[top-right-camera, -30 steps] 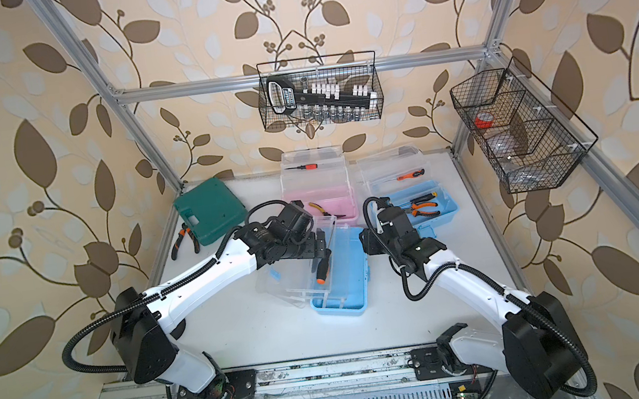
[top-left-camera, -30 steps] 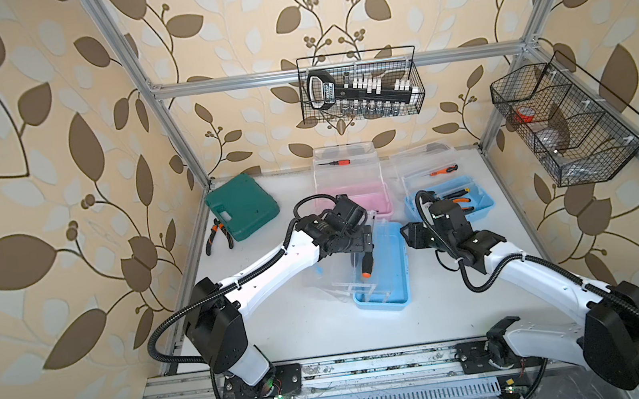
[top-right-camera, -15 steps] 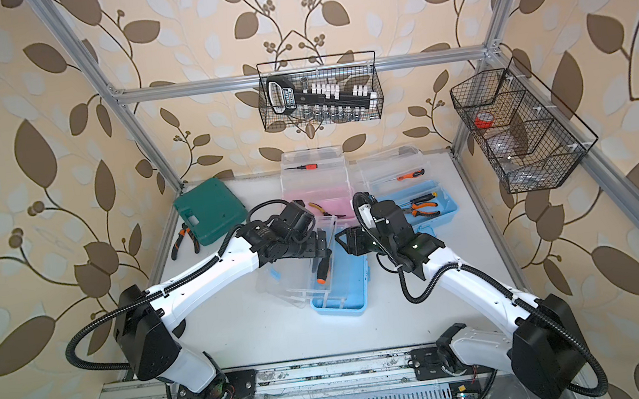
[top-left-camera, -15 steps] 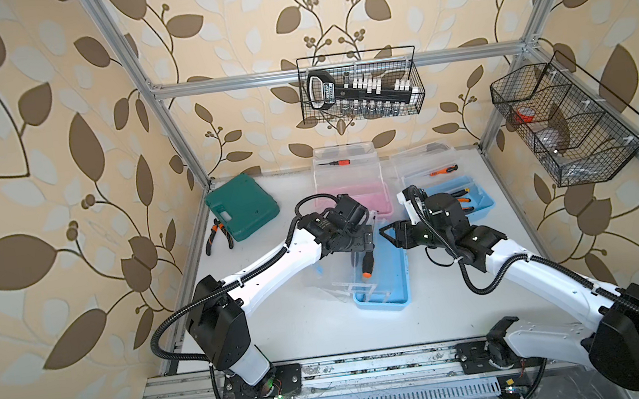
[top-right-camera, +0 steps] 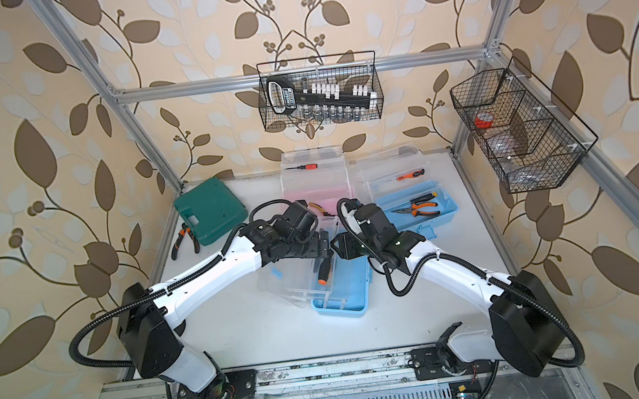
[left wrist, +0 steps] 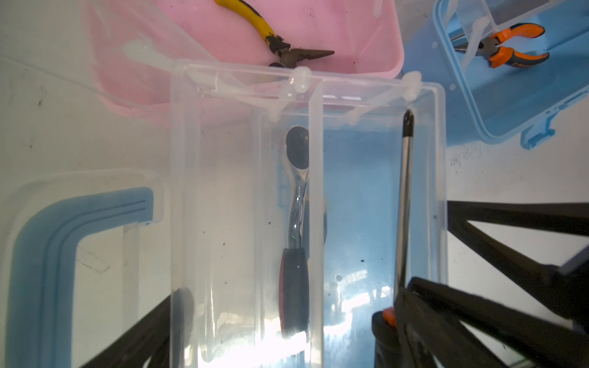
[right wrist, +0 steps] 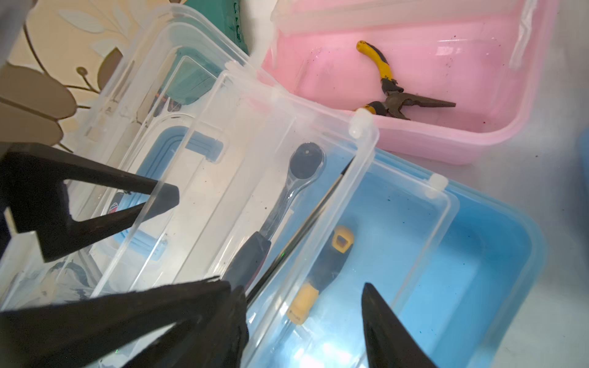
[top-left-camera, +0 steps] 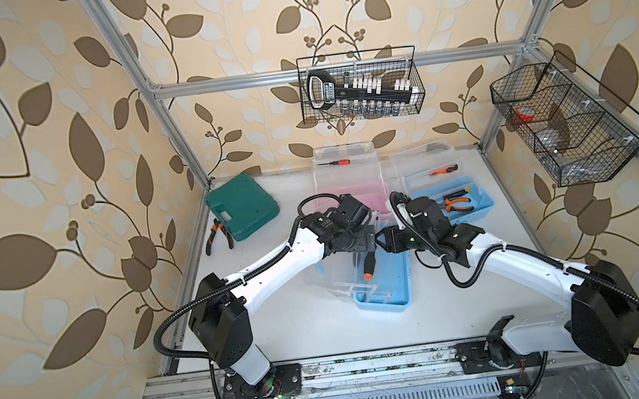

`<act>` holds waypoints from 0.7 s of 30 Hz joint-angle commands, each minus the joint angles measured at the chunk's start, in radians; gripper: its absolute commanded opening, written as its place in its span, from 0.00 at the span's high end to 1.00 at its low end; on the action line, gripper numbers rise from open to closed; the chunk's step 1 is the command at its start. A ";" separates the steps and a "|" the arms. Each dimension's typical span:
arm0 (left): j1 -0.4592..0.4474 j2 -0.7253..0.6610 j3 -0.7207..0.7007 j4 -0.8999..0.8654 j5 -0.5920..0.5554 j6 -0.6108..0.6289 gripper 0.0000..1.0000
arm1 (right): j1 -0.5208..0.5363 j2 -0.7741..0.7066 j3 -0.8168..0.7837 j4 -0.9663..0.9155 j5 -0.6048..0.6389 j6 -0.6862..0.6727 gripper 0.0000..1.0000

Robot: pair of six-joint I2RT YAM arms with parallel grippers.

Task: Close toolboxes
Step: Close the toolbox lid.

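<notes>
White desk (top-left-camera: 305, 328): 3 open plastic toolboxes: light-blue box (top-left-camera: 394, 287) centre, pink box (right wrist: 478, 95) & 2nd blue box (top-left-camera: 482, 204) behind. Centre one's clear tray (left wrist: 223, 191) sits skewed. Light, stiff, slick, prob. brittle: grip clear lid (left wrist: 134, 255) by rim. Left pincer (left wrist: 299, 291) gapes over tray; right pincer (right wrist: 301, 286) half-open astride its rim.

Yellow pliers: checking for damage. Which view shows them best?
The right wrist view: the pliers show almost whole and sharp. The left wrist view cuts off their handles; in the top views the left arm mostly hides them.

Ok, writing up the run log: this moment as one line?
step: closing near light-blue toolbox | left gripper: open, over clear tray | right gripper: open, at tray edge | lid: open
</notes>
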 commanded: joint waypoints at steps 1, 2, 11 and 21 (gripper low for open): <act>-0.016 -0.009 0.034 -0.006 0.009 0.006 0.01 | 0.005 0.026 0.011 -0.025 0.053 0.001 0.46; -0.016 -0.012 0.036 -0.006 0.009 0.008 0.01 | 0.005 0.030 0.010 -0.027 0.060 0.001 0.46; -0.016 -0.062 0.057 -0.008 0.012 0.037 0.01 | 0.005 0.068 0.001 -0.033 0.090 0.004 0.47; -0.016 -0.150 0.036 0.026 0.011 0.071 0.01 | 0.005 0.091 -0.002 -0.018 0.082 0.008 0.47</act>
